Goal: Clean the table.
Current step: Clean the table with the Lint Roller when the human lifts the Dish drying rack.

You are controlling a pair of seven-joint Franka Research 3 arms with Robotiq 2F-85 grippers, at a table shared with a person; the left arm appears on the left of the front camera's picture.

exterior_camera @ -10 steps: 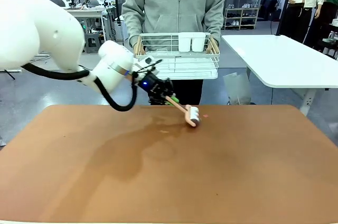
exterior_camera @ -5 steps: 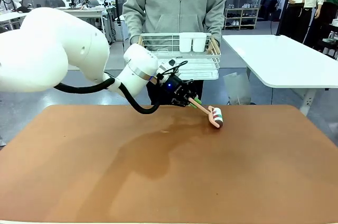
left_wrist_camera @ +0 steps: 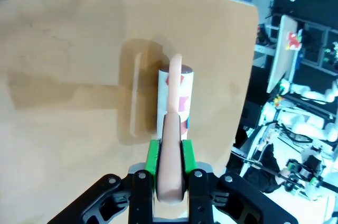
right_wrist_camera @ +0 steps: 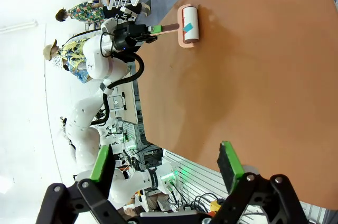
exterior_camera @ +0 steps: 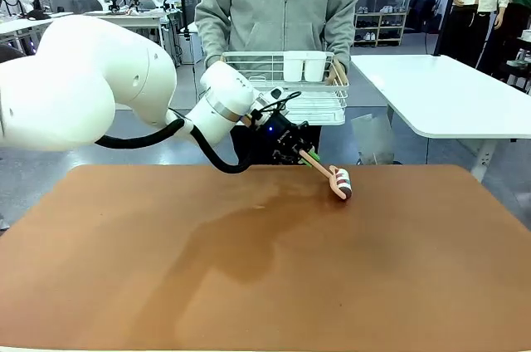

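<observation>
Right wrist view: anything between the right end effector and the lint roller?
Nothing. Only bare table lies between the right end effector and the lint roller, as the right wrist view shows.

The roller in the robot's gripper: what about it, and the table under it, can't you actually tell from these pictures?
- Whether the lint roller held by the left gripper presses on the table: front view, too small; left wrist view, the roller's own body and handle hide the contact.
- The roller's print: left wrist view, the handle covers its middle.
- Crumbs on the table: front view, too small.
</observation>
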